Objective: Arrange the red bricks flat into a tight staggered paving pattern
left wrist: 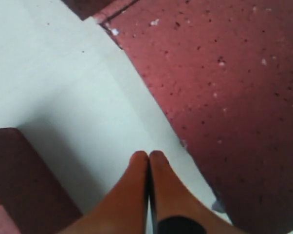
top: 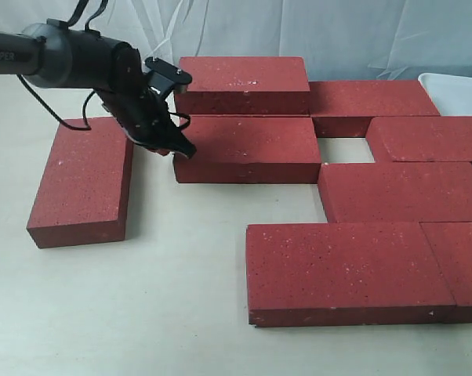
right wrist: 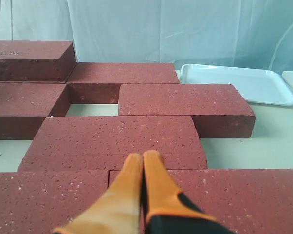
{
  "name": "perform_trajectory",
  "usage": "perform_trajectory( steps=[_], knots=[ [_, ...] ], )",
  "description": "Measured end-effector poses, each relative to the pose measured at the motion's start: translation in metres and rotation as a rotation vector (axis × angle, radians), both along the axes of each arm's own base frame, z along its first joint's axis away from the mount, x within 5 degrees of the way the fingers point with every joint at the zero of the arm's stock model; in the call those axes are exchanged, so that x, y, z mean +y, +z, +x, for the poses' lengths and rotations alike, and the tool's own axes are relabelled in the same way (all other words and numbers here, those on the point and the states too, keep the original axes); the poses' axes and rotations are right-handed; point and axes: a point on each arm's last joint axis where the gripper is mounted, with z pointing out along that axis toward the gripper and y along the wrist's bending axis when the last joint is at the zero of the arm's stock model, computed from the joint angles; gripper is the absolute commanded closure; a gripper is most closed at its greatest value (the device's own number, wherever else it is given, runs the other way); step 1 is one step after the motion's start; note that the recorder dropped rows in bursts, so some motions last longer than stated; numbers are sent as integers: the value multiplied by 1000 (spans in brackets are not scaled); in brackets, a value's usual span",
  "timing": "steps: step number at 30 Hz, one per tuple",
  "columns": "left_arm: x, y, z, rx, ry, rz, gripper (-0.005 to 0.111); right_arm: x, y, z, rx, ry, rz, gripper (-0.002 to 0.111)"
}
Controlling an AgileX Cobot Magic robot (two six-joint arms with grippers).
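Several red bricks lie flat on the pale table. A lone brick sits apart at the left. The middle brick lies in front of another brick. More bricks form rows to the right, with a small gap among them. My left gripper is shut and empty, its tips low at the middle brick's left end. In the left wrist view its fingertips hang over bare table beside that brick. My right gripper is shut and empty above the front bricks; the exterior view does not show it.
A white tray stands at the back right, also in the right wrist view as the tray. A pale curtain closes the back. Bare table lies between the lone brick and the front row.
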Motion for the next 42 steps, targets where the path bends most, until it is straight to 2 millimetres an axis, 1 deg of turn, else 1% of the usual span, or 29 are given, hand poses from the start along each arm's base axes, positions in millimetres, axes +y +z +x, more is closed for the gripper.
perform_trajectory(
  steps=[3, 10, 16, 17, 23, 31, 33, 35, 36, 37, 39, 40, 41, 42],
  knots=[
    [-11, -4, -3, 5, -19, -14, 106, 0, 0, 0, 0, 0, 0, 109],
    [-41, 1, -9, -50, -27, -114, 106, 0, 0, 0, 0, 0, 0, 109],
    [-65, 2, -16, -95, -68, -152, 106, 0, 0, 0, 0, 0, 0, 109],
    [-68, 2, -17, -97, -73, -153, 106, 0, 0, 0, 0, 0, 0, 109],
    [-74, -18, -10, -73, -69, -150, 106, 0, 0, 0, 0, 0, 0, 109],
    [-80, -21, -3, -54, -69, -154, 106, 0, 0, 0, 0, 0, 0, 109],
    [-85, -22, -5, -53, -87, -150, 106, 0, 0, 0, 0, 0, 0, 109],
    [-102, -23, -11, -85, -157, -139, 106, 0, 0, 0, 0, 0, 0, 109],
    [-103, -22, -11, -88, -160, -137, 106, 0, 0, 0, 0, 0, 0, 109],
    [-103, -21, -11, -91, -171, -130, 105, 0, 0, 0, 0, 0, 0, 109],
    [-103, -22, -11, -87, -172, -127, 90, 0, 0, 0, 0, 0, 0, 109],
    [-103, -22, -11, -86, -174, -124, 73, 0, 0, 0, 0, 0, 0, 109],
    [-101, -21, -9, -88, -176, -116, 63, 0, 0, 0, 0, 0, 0, 109],
    [-98, -21, -7, -88, -167, -109, 56, 0, 0, 0, 0, 0, 0, 109]
  ],
)
